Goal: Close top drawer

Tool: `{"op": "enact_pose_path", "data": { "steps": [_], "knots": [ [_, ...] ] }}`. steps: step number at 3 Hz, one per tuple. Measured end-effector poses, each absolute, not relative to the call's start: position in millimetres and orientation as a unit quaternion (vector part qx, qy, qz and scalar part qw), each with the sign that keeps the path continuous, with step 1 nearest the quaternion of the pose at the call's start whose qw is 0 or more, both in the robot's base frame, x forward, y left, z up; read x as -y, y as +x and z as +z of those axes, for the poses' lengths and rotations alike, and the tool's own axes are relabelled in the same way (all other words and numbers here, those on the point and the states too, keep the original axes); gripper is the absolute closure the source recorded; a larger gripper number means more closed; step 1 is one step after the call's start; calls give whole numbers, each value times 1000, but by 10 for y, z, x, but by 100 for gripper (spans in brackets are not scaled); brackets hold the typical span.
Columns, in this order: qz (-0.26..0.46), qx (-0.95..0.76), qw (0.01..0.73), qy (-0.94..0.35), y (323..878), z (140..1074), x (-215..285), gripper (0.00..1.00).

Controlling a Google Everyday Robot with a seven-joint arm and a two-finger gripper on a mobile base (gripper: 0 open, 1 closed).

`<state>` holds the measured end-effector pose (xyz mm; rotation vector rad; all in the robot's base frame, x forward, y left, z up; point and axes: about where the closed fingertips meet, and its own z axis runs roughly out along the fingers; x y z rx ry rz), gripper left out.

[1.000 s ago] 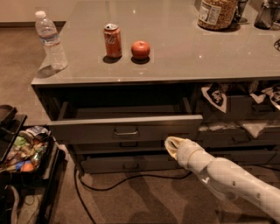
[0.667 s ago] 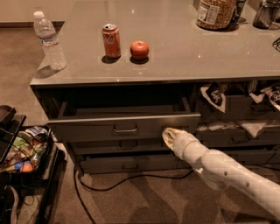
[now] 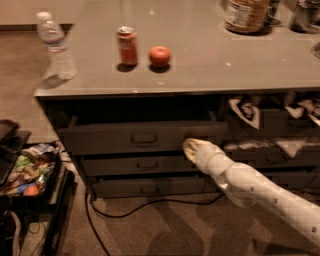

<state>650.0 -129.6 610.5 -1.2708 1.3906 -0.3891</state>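
The top drawer point(image 3: 110, 137) is a wide dark grey drawer under the countertop, with a small bar handle point(image 3: 144, 138) at the middle of its front. It stands partly out from the cabinet, with a wide dark gap above it. My gripper point(image 3: 191, 148) is at the end of the white arm coming from the lower right. Its tip rests against the right part of the drawer front, right of the handle.
Two shorter drawers point(image 3: 137, 165) sit below. On the counter point(image 3: 210, 65) stand a water bottle point(image 3: 56, 47), a soda can point(image 3: 128, 46), an apple point(image 3: 160, 56) and a jar point(image 3: 245, 15). A bin of snacks point(image 3: 25, 172) is on the left. A cable point(image 3: 150, 207) lies on the floor.
The arm has moved forward against the drawer front, and the drawer has slid in. Its inside, open to view before, is now nearly hidden.
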Motion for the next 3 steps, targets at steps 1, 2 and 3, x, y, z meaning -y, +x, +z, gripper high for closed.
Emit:
{"op": "enact_pose_path", "data": {
  "steps": [1,2,3],
  "knots": [
    [-166,-593,572,-542,6501,6105,1296,100],
    [-170,-583,578,-545,6790,6153,1197,100],
    [-188,-586,571,-544,6981,6046,1280,100]
  ]
}}
